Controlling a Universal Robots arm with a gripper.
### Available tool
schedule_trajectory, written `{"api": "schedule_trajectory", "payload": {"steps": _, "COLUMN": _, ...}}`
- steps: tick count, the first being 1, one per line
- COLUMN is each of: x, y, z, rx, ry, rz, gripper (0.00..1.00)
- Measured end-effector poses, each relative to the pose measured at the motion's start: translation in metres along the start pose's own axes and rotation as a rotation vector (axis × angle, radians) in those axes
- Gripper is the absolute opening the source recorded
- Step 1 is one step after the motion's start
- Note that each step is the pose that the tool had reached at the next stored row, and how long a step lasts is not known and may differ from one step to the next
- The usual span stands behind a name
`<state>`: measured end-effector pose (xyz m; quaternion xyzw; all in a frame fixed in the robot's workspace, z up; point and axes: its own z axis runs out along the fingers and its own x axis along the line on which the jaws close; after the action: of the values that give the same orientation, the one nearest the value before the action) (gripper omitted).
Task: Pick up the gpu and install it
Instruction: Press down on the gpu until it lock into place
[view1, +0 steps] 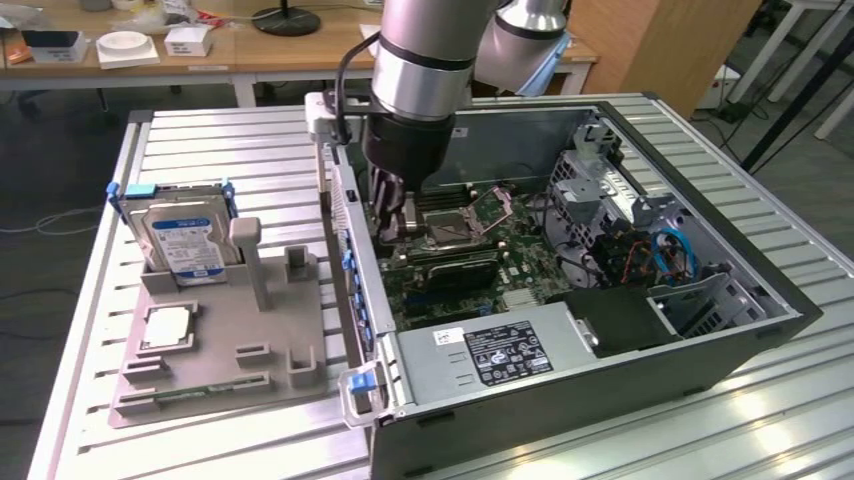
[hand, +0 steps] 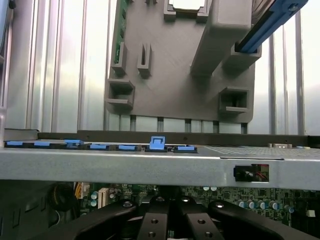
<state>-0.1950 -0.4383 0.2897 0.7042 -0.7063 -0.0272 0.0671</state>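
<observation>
Reaching down into the computer case (view1: 747, 330), the closed gripper (view1: 390, 232) has the gpu standing beside it.

A grey tray (view1: 220, 385) sits on the slatted metal table (view1: 200, 150), toward the edge at the exterior view's left. At the tray's far end a silver hard drive (view1: 187, 243) stands upright in its slot, blue-and-white label showing. A processor chip (view1: 166, 327) lies flat in the middle, and a green memory stick (view1: 200, 390) lies along the near edge. Just beside the tray, the open computer case (view1: 721, 330) takes up the table's other half, motherboard (view1: 461, 240) exposed, power supply (view1: 494, 352) at the near end. Wooden desks (view1: 240, 50) stand behind.
</observation>
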Motion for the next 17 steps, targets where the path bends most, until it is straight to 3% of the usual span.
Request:
{"api": "schedule_trajectory", "payload": {"steps": 6, "x": 0.0000, "y": -0.0054, "z": -0.0005, "rx": 0.0074, "ry": -0.0002, "rz": -0.006, "gripper": 0.11}}
{"api": "schedule_trajectory", "payload": {"steps": 11, "x": 0.0005, "y": -0.0043, "z": -0.0097, "rx": -0.0033, "ry": -0.0002, "rz": -0.007, "gripper": 0.11}}
{"api": "schedule_trajectory", "payload": {"steps": 17, "x": 0.0005, "y": -0.0003, "z": -0.0092, "rx": -0.0062, "ry": 0.0035, "rz": -0.006, "gripper": 0.11}}
